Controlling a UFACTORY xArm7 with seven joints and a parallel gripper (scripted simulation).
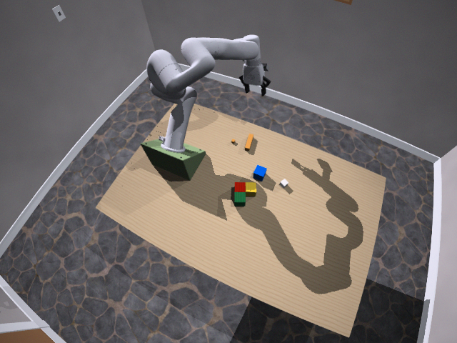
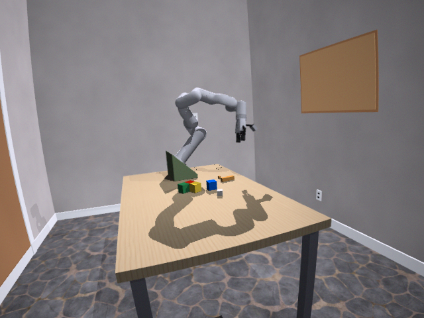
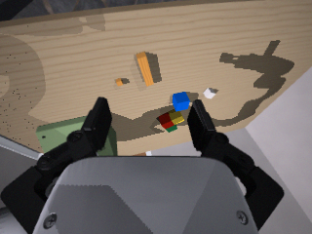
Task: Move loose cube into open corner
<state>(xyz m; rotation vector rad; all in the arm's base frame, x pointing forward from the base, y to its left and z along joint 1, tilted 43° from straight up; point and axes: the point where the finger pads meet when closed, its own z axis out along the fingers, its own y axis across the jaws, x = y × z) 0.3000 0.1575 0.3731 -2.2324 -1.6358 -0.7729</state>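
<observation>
Well apart, blue cube (image 1: 259,172) faces bare wood.

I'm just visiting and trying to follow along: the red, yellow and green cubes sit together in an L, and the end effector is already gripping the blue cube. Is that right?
Not quite. The end effector is open and holds nothing, high above the table. The top view shows the blue cube resting loose on the table, apart from the red, yellow and green cubes, which do form an L.
</observation>
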